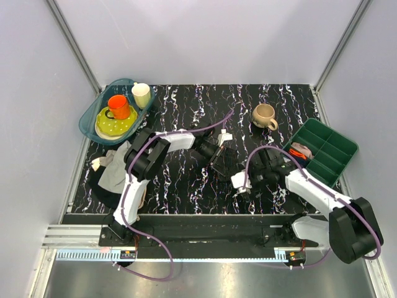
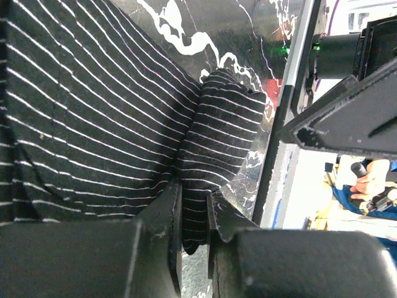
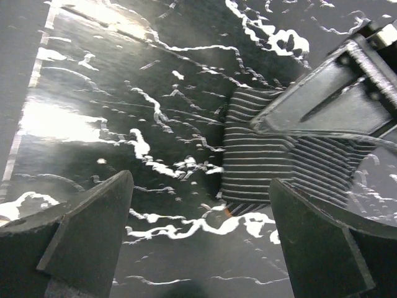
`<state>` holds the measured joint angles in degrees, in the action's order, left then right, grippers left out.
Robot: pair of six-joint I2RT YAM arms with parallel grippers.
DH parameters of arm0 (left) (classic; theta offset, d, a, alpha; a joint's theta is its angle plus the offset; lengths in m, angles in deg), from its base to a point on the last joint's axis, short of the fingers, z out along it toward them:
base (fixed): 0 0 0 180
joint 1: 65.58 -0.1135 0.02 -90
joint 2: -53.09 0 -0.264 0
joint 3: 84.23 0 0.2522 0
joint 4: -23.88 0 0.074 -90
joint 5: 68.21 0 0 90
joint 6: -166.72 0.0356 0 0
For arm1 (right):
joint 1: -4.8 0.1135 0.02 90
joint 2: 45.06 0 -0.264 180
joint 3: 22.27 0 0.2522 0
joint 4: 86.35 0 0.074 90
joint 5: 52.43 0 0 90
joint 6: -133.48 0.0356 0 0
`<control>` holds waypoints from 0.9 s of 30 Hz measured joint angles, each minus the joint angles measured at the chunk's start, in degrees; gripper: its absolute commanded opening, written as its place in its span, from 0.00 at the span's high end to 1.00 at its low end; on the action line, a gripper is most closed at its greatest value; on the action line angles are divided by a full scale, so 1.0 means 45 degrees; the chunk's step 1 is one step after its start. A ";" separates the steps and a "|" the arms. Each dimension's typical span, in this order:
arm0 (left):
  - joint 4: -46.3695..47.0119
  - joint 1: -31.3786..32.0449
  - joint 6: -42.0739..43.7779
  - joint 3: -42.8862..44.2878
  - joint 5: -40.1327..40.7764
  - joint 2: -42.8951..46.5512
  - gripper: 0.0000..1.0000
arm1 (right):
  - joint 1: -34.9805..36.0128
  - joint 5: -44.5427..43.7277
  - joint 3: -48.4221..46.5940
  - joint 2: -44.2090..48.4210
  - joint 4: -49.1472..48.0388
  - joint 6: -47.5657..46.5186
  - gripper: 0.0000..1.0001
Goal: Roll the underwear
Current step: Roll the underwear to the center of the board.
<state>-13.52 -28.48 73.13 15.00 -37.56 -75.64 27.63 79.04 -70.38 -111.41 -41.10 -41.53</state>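
I see the underwear (image 1: 224,162) on the marbled surface (image 1: 186,112), near the middle and toward the near edge, between the two arms. In the left wrist view it (image 2: 93,124) spreads flat on the left, and its right edge is gathered into a thick striped fold. My left pincer (image 2: 193,198) has its fingers drawn almost together on the lower end of that fold, with fabric pinched between them. From above, that pincer (image 1: 218,152) sits right at the garment's far-left edge.

My right pincer (image 3: 200,179) is spread wide and holds nothing. Only bare surface lies between its fingers, and the underwear (image 3: 260,155) sits beyond them with the left arm's pincer on top of it. In the top view the right pincer (image 1: 242,186) hangs just beside the garment on its near-right side.

Farther out, a tan mug (image 1: 265,115) stands toward the back. A green tray (image 1: 325,149) is at the right edge. A teal bin (image 1: 90,118) holding dishes is at the back left. A pile of clothes (image 1: 115,171) lies at the left edge.
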 measured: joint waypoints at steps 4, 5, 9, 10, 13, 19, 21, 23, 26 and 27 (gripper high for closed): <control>-0.0306 0.0005 -0.0291 0.0228 -0.0068 -0.0155 0.97 | 0.0695 -0.0947 0.0053 -0.0612 -0.1768 0.0039 0.00; -0.0379 0.0005 -0.0350 0.0287 -0.0068 -0.0189 0.96 | 0.0850 -0.1180 0.0049 -0.0845 -0.2152 0.0034 0.01; -0.0549 0.0005 -0.0588 0.0427 -0.0049 -0.0267 0.88 | 0.1394 -0.2074 0.0049 -0.2001 -0.3201 0.0015 0.15; -0.0549 0.0005 -0.0675 0.0427 -0.0019 -0.0267 0.86 | 0.1462 -0.2210 0.0049 -0.2220 -0.3293 0.0005 0.18; -0.0253 -0.0010 -0.1185 0.0287 0.0015 -0.0238 0.77 | 0.1647 -0.2696 -0.0063 -0.2739 -0.3769 -0.0024 0.38; 0.2633 -0.0151 -0.3041 -0.2103 0.0923 0.1258 0.52 | 0.1778 -0.3415 -0.0602 -0.3614 -0.4119 0.0209 0.65; 0.3366 -0.0243 -0.3381 -0.3230 0.1719 0.2331 0.48 | 0.1778 -0.3453 -0.0845 -0.3759 -0.3876 0.0491 0.67; 0.4090 -0.0432 -0.3507 -0.4478 0.2603 0.3677 0.47 | 0.1778 -0.3449 -0.1141 -0.3871 -0.3497 0.0821 0.68; 0.5217 -0.0670 -0.3220 -0.6426 0.3866 0.6135 0.46 | 0.1753 -0.3337 -0.1763 -0.4143 -0.2589 0.1253 0.68; 0.5867 -0.0714 -0.3050 -0.7198 0.4260 0.7077 0.45 | 0.1734 -0.3177 -0.2055 -0.4265 -0.2040 0.1384 0.68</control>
<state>12.88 -31.69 59.40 -17.39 -18.39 -43.79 35.43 64.75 -79.62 -130.60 -50.28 -35.31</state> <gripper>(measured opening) 0.533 0.358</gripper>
